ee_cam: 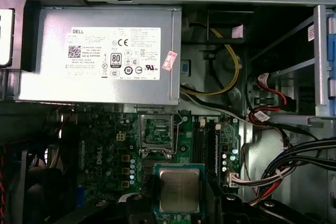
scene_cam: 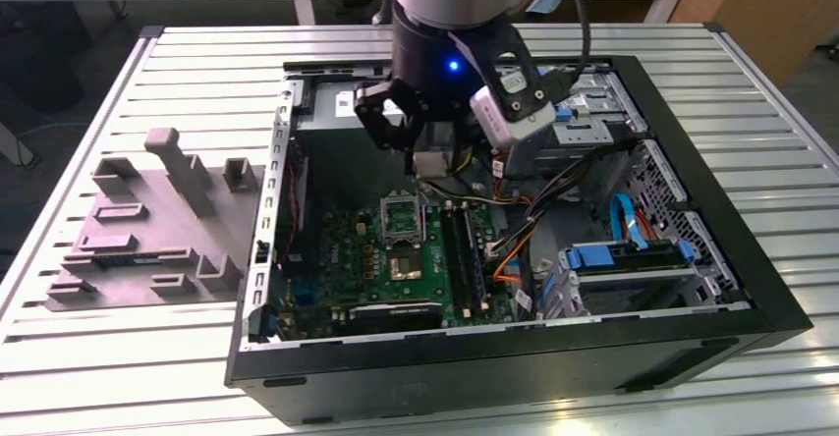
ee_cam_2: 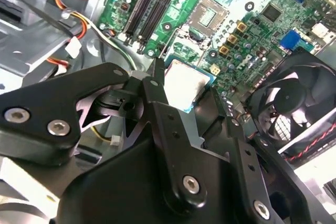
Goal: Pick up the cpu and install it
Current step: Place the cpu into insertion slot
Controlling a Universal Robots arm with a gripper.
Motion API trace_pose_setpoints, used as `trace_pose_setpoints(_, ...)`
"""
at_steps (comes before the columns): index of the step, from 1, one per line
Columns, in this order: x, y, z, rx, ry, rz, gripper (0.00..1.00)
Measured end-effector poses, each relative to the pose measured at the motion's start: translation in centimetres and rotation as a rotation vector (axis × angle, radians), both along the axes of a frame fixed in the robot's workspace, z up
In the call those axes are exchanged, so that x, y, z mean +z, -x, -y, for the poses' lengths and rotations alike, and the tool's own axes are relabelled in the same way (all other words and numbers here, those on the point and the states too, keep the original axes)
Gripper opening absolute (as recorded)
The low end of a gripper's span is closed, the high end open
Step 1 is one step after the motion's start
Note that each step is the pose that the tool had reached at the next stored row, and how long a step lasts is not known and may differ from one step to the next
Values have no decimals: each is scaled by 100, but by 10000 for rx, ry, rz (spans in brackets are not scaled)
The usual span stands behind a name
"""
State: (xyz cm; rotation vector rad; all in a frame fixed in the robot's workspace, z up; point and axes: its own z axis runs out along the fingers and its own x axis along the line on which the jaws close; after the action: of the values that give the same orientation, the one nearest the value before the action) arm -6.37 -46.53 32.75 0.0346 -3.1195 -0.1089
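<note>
The cpu (ee_cam: 179, 189) is a thin square chip with a silvery top and a green rim. It sits between my gripper's (ee_cam: 181, 205) black fingers (ee_cam: 137, 203), held above the green motherboard (ee_cam: 105, 150). In the second wrist view the cpu (ee_cam_2: 184, 81) is clamped between the two fingers (ee_cam_2: 157, 90) of the gripper (ee_cam_2: 189, 97). The open socket (ee_cam: 157, 132), a hollow metal frame with a dark centre, lies on the board just beyond the chip. In the exterior view my gripper (scene_cam: 426, 166) hangs inside the open computer case (scene_cam: 708, 328), above the socket (scene_cam: 400, 217).
A large grey power supply box (ee_cam: 100, 56) with a white label fills the case's back corner. Memory slots (ee_cam: 207, 140) and cable bundles (ee_cam: 294, 166) lie beside the socket. A black fan (ee_cam_2: 286, 103) is mounted close to the gripper. A grey fixture (scene_cam: 144, 225) stands on the table outside the case.
</note>
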Motion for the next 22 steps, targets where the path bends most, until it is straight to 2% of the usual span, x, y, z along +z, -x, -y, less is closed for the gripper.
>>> trace_pose_setpoints(3, -52, 35, 2, -5, 5, -1, 47)
trace_pose_setpoints(6, -81, 39, 26, -4, 53, 0, 47)
trace_pose_setpoints(11, -110, 41, 44, -5, 353, 0, 47)
trace_pose_setpoints(19, -252, 66, 51, -4, 360, -6, 47)
trace_pose_setpoints(22, -265, 68, 51, -4, 362, -7, 47)
